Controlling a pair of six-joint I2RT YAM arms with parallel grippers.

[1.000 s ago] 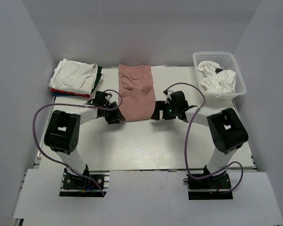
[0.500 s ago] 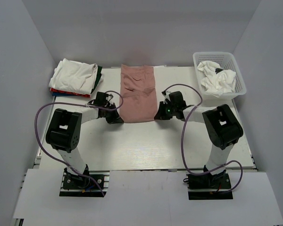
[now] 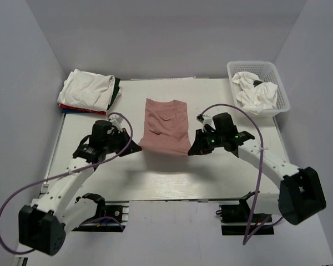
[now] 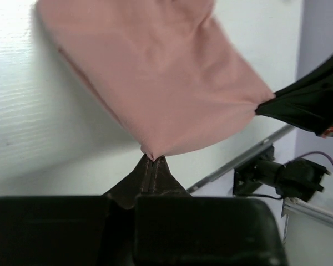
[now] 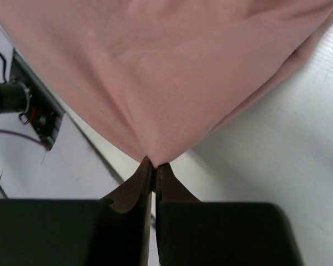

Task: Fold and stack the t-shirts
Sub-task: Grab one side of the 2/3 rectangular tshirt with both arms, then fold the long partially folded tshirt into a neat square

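Observation:
The dusty pink t-shirt [image 3: 165, 126] hangs stretched between both grippers above the middle of the table, its far part still resting on the tabletop. My left gripper [image 3: 137, 148] is shut on its near left corner, seen as pink cloth [image 4: 155, 72] pinched at the left gripper's tips [image 4: 154, 159]. On the other side, my right gripper [image 3: 192, 149] is shut on the near right corner, where pink cloth [image 5: 166, 66] runs into the tips [image 5: 154, 163]. A stack of folded t-shirts [image 3: 89, 91], white on top with red, blue and dark green edges, lies at the far left.
A white basket [image 3: 283, 95] at the far right holds crumpled white t-shirts [image 3: 255, 91]. Grey walls close in the table on three sides. The table's near edge and the arm bases lie below the lifted cloth.
Both grippers closed on the pink shirt's near corners, then pulled it toward the near edge and lifted it. The shirt slid away from the back of the table.

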